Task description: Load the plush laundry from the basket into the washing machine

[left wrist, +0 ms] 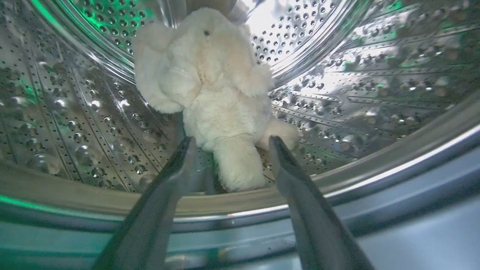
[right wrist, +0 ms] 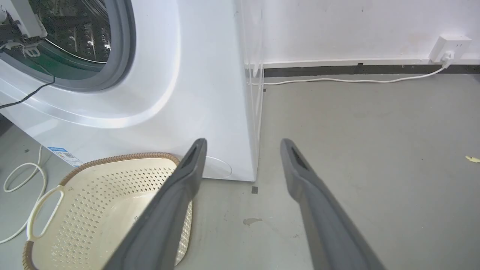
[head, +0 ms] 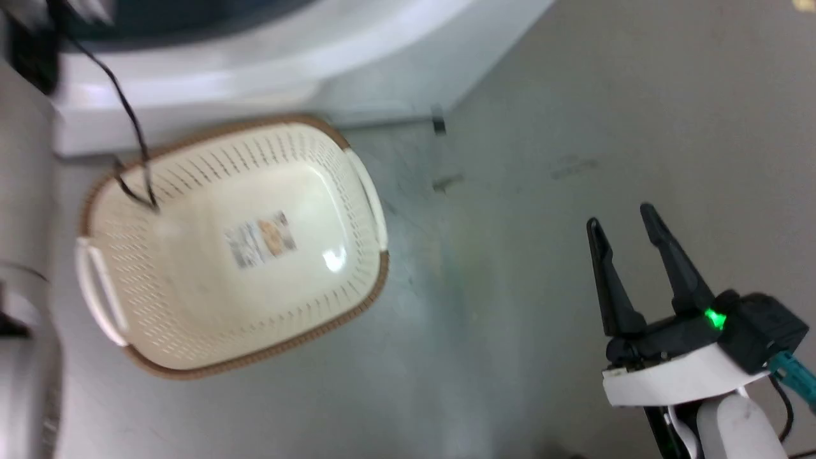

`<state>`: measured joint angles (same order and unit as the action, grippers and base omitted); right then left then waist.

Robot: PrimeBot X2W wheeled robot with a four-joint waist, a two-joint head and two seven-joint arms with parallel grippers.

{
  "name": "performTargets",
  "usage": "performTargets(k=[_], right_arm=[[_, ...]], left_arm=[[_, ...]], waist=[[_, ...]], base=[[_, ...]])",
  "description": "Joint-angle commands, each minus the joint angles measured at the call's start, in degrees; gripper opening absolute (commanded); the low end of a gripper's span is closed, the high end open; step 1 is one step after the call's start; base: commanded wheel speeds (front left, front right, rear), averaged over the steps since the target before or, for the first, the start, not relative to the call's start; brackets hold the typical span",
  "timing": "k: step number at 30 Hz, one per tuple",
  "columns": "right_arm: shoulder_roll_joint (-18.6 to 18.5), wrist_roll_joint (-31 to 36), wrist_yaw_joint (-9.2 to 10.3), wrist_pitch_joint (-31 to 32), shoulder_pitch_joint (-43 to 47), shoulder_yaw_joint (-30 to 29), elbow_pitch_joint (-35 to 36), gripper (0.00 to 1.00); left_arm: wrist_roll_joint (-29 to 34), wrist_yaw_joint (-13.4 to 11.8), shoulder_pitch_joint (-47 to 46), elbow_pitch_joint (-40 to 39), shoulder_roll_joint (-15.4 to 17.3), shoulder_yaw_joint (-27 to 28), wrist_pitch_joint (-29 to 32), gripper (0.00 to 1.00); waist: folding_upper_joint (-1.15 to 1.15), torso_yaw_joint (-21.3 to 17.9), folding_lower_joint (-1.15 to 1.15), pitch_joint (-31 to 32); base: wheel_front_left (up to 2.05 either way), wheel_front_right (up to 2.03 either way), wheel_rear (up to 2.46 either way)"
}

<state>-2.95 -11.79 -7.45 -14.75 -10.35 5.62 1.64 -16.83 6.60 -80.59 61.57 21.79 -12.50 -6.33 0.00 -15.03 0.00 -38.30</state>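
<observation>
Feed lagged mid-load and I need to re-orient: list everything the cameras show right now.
teddy bear: one, cream, lying inside the drum
drum: one, shiny perforated steel, in the washing machine
washing machine: one, white with a grey gasket, standing behind the basket
basket: one, cream with a brown rim, on the floor, holding nothing but its paper label
floor: grey, bare concrete look
white cable: one, along the wall base to a white socket
black cable: one, hanging over the basket's rim
left hand: one, dark fingers, open, at the drum mouth, pointing at the bear
right hand: one, dark fingers, open, over the floor to the basket's right
</observation>
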Motion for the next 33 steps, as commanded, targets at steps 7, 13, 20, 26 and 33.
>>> performTargets(k=[7, 13, 20, 26, 33], right_arm=[[0.1, 2.6, -0.03, -0.2, 4.2, -1.3, -1.6, 1.00], [0.1, 4.6, -0.03, -0.2, 8.1, -2.0, -2.9, 1.00], [0.1, 4.5, -0.03, -0.2, 11.8, -2.9, -2.8, 1.00], [0.1, 4.8, -0.03, -0.2, 13.0, -2.3, -2.8, 1.00], [0.1, 5.0, -0.03, -0.2, 15.3, -1.4, -3.1, 1.00]], left_arm=[[-2.4, 0.8, 13.3, 0.5, -2.5, -2.8, -7.3, 1.00], [-8.9, 0.9, 28.4, -8.1, -4.0, -7.5, -8.4, 1.00], [-13.2, -1.5, 50.0, -28.1, -3.2, -3.2, -8.6, 1.00], [-11.3, -6.0, 65.0, -41.9, -4.3, 2.4, -8.7, 1.00], [-7.2, -6.6, 78.7, -51.9, -8.1, 6.9, -8.7, 1.00]], waist=[[0.00, 7.0, 0.00, 16.3], [0.00, 11.1, 0.00, 24.9], [0.00, 15.5, 0.00, 30.3], [0.00, 17.0, 0.00, 32.6], [0.00, 18.2, 0.00, 36.5]], base=[[0.00, 0.00, 0.00], [0.00, 0.00, 0.00], [0.00, 0.00, 0.00], [0.00, 0.00, 0.00], [0.00, 0.00, 0.00]])
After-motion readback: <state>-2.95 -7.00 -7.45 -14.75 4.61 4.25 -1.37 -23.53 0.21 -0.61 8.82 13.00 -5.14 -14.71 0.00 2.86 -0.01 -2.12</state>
